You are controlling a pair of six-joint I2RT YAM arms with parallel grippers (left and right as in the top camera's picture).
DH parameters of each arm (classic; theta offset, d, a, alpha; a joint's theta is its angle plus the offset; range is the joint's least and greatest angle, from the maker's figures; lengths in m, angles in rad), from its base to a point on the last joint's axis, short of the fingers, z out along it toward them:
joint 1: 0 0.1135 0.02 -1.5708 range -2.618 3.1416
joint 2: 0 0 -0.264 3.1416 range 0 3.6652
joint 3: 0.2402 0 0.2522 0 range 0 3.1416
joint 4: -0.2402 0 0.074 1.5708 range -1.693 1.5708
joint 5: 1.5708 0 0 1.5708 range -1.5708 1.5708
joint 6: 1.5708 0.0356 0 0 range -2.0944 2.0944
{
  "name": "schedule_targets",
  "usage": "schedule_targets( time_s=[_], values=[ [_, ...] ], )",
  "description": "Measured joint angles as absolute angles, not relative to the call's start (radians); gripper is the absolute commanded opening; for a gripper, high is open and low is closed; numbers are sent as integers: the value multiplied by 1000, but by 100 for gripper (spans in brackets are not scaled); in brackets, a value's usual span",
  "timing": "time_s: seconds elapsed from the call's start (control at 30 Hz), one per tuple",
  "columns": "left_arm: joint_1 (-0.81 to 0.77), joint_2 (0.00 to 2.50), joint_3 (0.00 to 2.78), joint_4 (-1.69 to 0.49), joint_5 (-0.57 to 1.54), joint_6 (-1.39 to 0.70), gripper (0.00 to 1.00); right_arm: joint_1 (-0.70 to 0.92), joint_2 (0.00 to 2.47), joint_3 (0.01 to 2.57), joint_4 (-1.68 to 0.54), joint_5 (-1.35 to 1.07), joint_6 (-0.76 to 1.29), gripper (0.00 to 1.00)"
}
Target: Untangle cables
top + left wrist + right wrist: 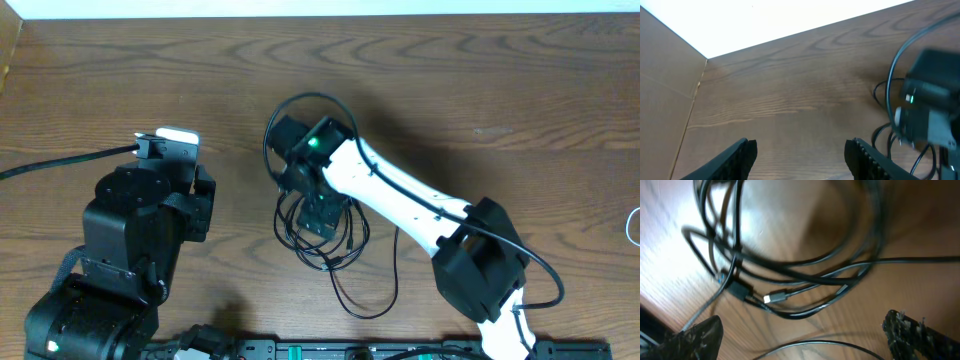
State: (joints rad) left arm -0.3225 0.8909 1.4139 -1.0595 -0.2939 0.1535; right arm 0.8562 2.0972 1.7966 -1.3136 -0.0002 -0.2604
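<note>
The black cable [345, 262] lies in a tangle of loops on the wooden table, at the centre of the overhead view. My right gripper [320, 215] hangs directly over the tangle. In the right wrist view this gripper [807, 337] is open wide, and the black loops [805, 262] and a silver-tipped plug [774, 298] lie just ahead of it. One black strand [840, 344] runs across the gap between its fingers, not clamped. A bit of the white cable [634, 226] shows at the table's right edge. My left gripper [800, 152] is open and empty over bare wood, left of the tangle.
The left arm [140, 230] fills the lower left, with its own thick black wire [60, 162] trailing to the left edge. The right arm [420, 215] stretches from the lower right to the centre. The table's far edge [805, 31] shows pale at the back.
</note>
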Motion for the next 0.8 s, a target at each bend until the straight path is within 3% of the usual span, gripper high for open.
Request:
schedule_targets(
  time_s=[0.4,0.8],
  values=[
    [-323,891,1414,-1067,-294,154,62,888,2097,1559,-1050,-5,-545,99],
    [-323,891,1414,-1068,-294,154,63,888,2097,1536,-817,23,-484,97]
  ],
)
